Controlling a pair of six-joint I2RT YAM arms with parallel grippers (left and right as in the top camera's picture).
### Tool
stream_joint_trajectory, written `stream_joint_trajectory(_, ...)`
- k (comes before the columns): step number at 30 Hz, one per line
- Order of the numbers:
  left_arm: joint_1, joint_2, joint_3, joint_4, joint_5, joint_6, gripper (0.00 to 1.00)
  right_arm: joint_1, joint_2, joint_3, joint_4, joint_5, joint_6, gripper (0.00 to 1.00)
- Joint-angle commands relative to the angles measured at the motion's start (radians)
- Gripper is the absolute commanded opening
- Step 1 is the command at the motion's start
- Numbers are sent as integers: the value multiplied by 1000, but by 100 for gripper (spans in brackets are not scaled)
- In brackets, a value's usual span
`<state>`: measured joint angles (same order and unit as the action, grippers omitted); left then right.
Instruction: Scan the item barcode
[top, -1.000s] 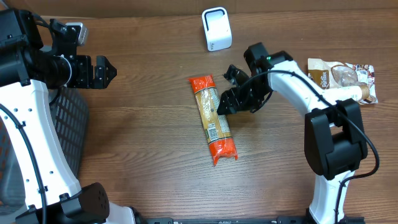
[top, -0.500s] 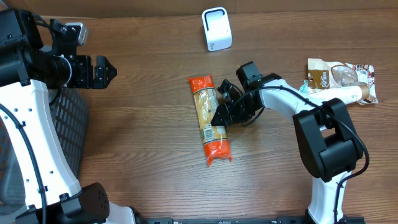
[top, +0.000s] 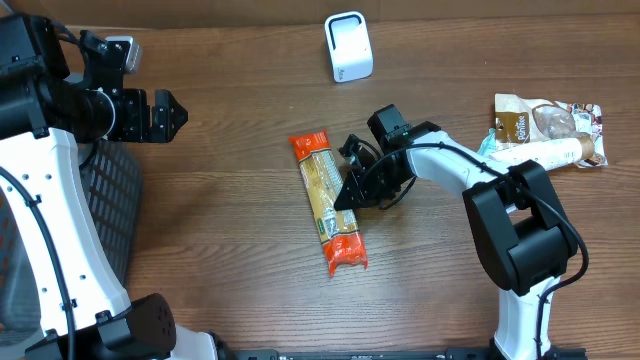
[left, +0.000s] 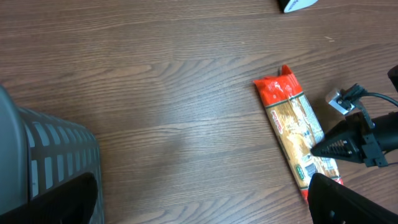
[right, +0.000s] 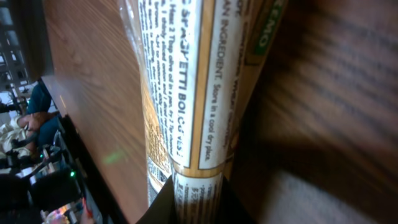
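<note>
The spaghetti package (top: 328, 205) lies flat near the middle of the desk (top: 230, 230), its long side running from top to bottom in the overhead view, with orange ends. The right tool (top: 346, 197) reaches it from the right and pinches its right edge; in the right wrist view the package sits between the two dark fingers. The left tool (top: 176, 112) hangs spread wide, well apart, above a dark basket (top: 112, 195). A white scanner (top: 348, 47) stands at the far edge.

light: bright, even from above | shadows: soft, short on tabletop (top: 230, 230) | right wrist: dim, spaghetti packet (right: 186, 93) print sharp, background blurred
</note>
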<state>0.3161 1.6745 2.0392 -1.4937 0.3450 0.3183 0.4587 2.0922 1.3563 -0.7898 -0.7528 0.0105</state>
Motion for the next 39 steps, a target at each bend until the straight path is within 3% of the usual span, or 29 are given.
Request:
stream_joint_trajectory(1, -2, 1, 5, 2, 11, 22, 100, -3, -59, 82, -55, 49, -6, 5)
stream_joint_trajectory(4, -2, 1, 5, 2, 11, 22, 100, 16, -121, 147, -167, 268, 6, 4)
stream_joint_trajectory(10, -2, 1, 5, 2, 11, 22, 100, 148, -181, 252, -368, 1009, 199, 4)
stream_joint_trajectory(13, -2, 1, 5, 2, 11, 22, 99, 241, -160, 248, -440, 1216, 230, 4)
stream_joint_trajectory(15, -2, 1, 5, 2, 11, 22, 99, 286, -133, 248, -456, 1232, 230, 4)
stream_joint_trajectory(17, -2, 1, 5, 2, 11, 22, 100, 323, -101, 248, -454, 1231, 229, 12)
stream_joint_trajectory(18, -2, 1, 5, 2, 11, 22, 100, 343, -82, 248, -450, 1231, 228, 29)
stream_joint_trajectory(20, -2, 1, 5, 2, 11, 22, 100, 373, -54, 248, -446, 1219, 225, 52)
stream_joint_trajectory(24, -2, 1, 5, 2, 11, 22, 100, 412, -38, 248, -434, 1120, 197, 76)
stream_joint_trajectory(33, -2, 1, 5, 2, 11, 22, 100, 286, -51, 280, -432, 960, 100, 82)
stream_joint_trajectory(39, -2, 1, 5, 2, 11, 22, 99, 85, -106, 295, -443, 597, -135, 89)
